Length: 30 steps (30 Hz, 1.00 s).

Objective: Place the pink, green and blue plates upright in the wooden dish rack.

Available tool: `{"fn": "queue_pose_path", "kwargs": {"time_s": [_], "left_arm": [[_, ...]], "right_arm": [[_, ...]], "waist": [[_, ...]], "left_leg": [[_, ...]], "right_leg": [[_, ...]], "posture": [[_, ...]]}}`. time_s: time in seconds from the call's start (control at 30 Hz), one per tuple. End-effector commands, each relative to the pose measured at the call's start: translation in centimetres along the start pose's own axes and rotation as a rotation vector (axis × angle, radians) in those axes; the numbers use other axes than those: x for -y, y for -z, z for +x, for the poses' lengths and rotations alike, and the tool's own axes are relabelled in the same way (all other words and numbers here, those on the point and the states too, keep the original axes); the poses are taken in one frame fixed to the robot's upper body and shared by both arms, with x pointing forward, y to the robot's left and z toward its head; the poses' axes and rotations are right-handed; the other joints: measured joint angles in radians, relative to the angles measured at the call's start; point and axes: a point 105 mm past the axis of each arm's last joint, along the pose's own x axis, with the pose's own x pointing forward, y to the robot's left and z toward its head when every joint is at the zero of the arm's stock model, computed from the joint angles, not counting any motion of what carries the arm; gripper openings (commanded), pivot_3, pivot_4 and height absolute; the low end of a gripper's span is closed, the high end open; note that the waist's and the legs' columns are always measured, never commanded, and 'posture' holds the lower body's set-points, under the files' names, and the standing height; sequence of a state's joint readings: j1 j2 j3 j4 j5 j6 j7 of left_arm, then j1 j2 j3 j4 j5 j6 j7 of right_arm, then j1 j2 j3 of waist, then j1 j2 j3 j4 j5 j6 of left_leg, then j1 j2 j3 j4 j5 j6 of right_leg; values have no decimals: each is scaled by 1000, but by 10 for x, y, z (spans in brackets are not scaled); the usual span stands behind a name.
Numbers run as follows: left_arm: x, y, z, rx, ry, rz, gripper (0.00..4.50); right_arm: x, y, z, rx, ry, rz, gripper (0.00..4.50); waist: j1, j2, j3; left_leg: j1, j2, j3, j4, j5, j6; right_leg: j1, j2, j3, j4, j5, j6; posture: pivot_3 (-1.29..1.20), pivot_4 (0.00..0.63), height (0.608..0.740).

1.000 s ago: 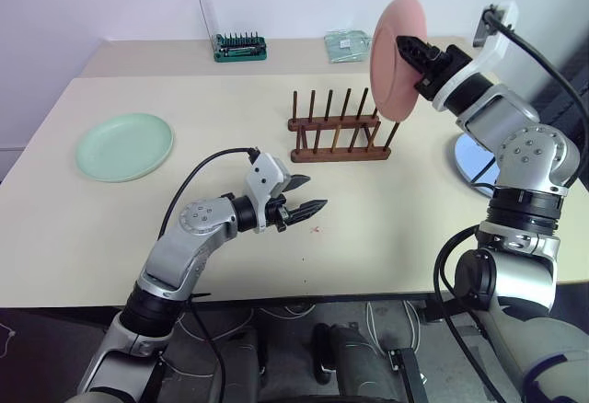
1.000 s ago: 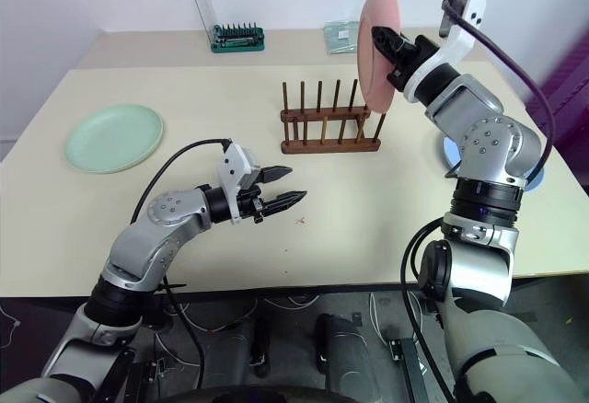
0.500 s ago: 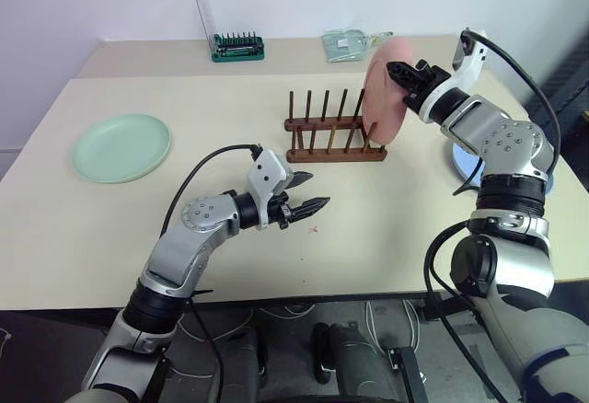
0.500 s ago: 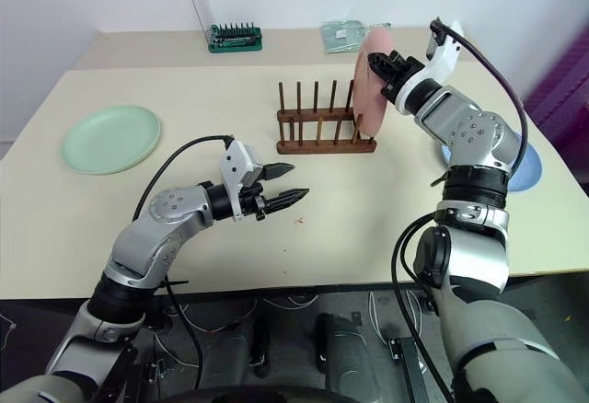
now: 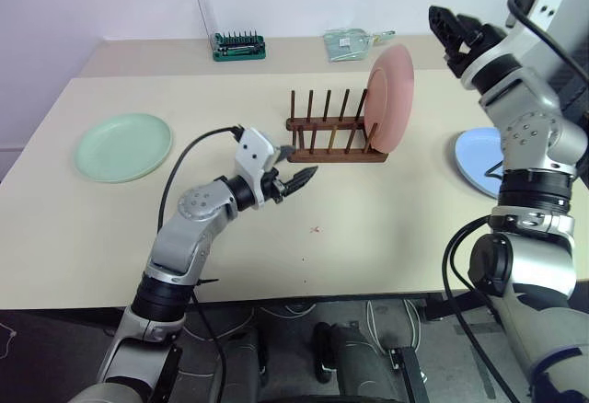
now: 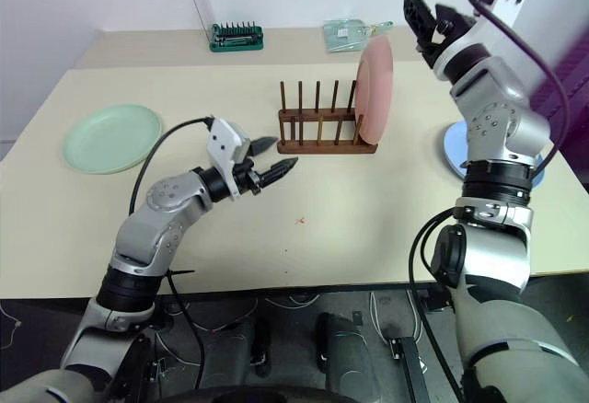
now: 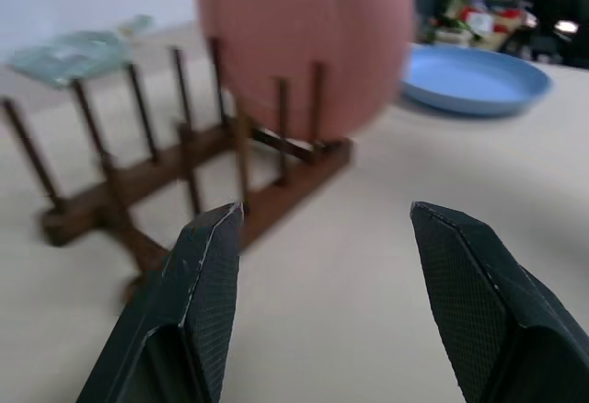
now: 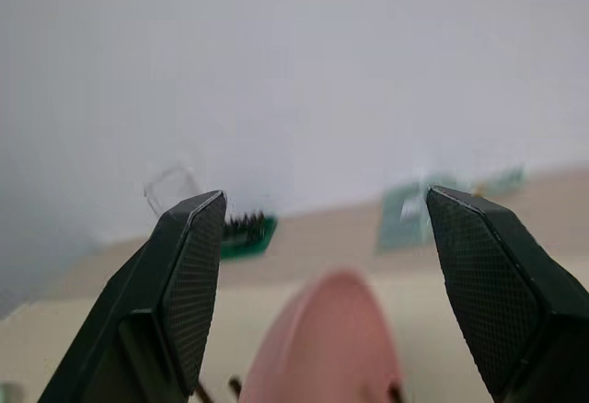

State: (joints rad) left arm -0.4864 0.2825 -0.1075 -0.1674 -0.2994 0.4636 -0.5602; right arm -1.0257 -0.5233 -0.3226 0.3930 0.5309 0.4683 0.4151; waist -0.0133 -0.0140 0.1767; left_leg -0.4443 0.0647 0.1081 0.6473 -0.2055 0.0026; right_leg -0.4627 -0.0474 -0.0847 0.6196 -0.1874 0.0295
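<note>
Matte pink plate [image 5: 390,90] in dark glossy wooden rack [image 5: 333,132]; smooth beige tabletop [image 5: 368,237].

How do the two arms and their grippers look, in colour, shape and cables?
Both arms are made of rounded silver-grey metal segments with black joint rings. Each wrist carries a white camera block with a black cable looping back along the arm. The left gripper and the right gripper each have two black, tapered fingers with finely textured inner pads.

pink plate [image 8: 327,339], spread jaws, green holder [image 8: 247,234]
</note>
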Motion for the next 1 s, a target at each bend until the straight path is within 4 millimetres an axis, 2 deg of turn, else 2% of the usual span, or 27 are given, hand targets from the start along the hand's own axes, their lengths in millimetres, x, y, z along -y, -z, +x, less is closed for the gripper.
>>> {"fn": "queue_pose_path", "kwargs": {"time_s": [0.03, 0.1, 0.17, 0.23, 0.27, 0.33, 0.4, 0.47, 0.53, 0.7, 0.77, 1.0], "left_arm": [[-26, -26, -7, 115, -134, -33, 4403], [-56, -35, -19, 153, -312, -60, 4403], [-100, -43, -48, 197, -592, -124, 4403], [-129, -44, -76, 216, -795, -192, 4403], [-145, -40, -97, 208, -933, -224, 4403], [-175, -26, -154, 182, -1269, -311, 4403], [-183, -15, -190, 154, -1464, -371, 4403], [-184, -3, -214, 127, -1564, -439, 4403], [-184, 6, -221, 121, -1579, -510, 4403], [-189, 35, -224, 18, -1553, -661, 4403], [-192, 43, -220, 24, -1523, -746, 4403], [-202, 59, -188, -23, -1393, -864, 4403]], "right_arm": [[-47, -24, -1, 55, -202, -252, 3521], [-83, -16, -8, 33, -376, -398, 3521], [-126, 11, -23, -31, -593, -550, 3521], [-148, 32, -34, -78, -703, -604, 3521], [-157, 42, -37, -95, -735, -612, 3521], [-174, 61, -43, -109, -792, -601, 3521], [-182, 71, -47, -118, -816, -581, 3521], [-186, 78, -47, -124, -828, -549, 3521], [-189, 81, -46, -126, -832, -522, 3521], [-188, 90, -44, -140, -843, -522, 3521], [-186, 91, -43, -141, -836, -518, 3521], [-182, 95, -44, -144, -801, -519, 3521]], "waist": [[-3, 1, 0], [-2, 1, 0], [-2, 1, 0], [-5, 0, 0], [-4, 1, 0], [-1, 0, 0], [1, -1, 1], [7, -3, 2], [18, -5, 2], [31, -7, 0], [27, -8, 0], [23, -9, 0]], "left_leg": [[0, 0, 0, 0, 0, 0], [1, 1, 0, -1, 0, 0], [1, 1, -1, -1, 0, 0], [1, 2, -2, -1, 0, 0], [2, 2, -2, -1, 0, 0], [2, 2, -2, -1, 0, 0], [1, 2, -1, 0, 0, 0], [1, 2, -1, 0, 0, 0], [0, 1, -1, 1, 0, 0], [0, 1, -1, 3, 0, -1], [0, 1, 0, 3, -1, -2], [0, 1, 0, 1, 0, -1]], "right_leg": [[0, 0, 0, 0, 0, 0], [0, 1, 0, 1, 0, 0], [0, 2, 0, 1, 0, 0], [0, 3, 0, 1, 0, 0], [0, 3, 0, 1, 0, 0], [0, 3, 0, 1, 0, 0], [0, 2, 0, 1, 0, 1], [0, 0, 0, 1, 0, 1], [1, -1, -1, 1, 1, 1], [4, -3, -4, -2, 0, -2], [4, -4, -4, -2, 1, -4], [3, -2, -4, -2, 4, -2]], "posture": [[0, 150, 730], [0, 150, 730], [0, 150, 730], [0, 150, 730], [0, 150, 730], [0, 150, 730], [0, 150, 730], [0, 150, 730], [0, 150, 730], [0, 150, 730], [0, 150, 730], [0, 150, 730]]}}
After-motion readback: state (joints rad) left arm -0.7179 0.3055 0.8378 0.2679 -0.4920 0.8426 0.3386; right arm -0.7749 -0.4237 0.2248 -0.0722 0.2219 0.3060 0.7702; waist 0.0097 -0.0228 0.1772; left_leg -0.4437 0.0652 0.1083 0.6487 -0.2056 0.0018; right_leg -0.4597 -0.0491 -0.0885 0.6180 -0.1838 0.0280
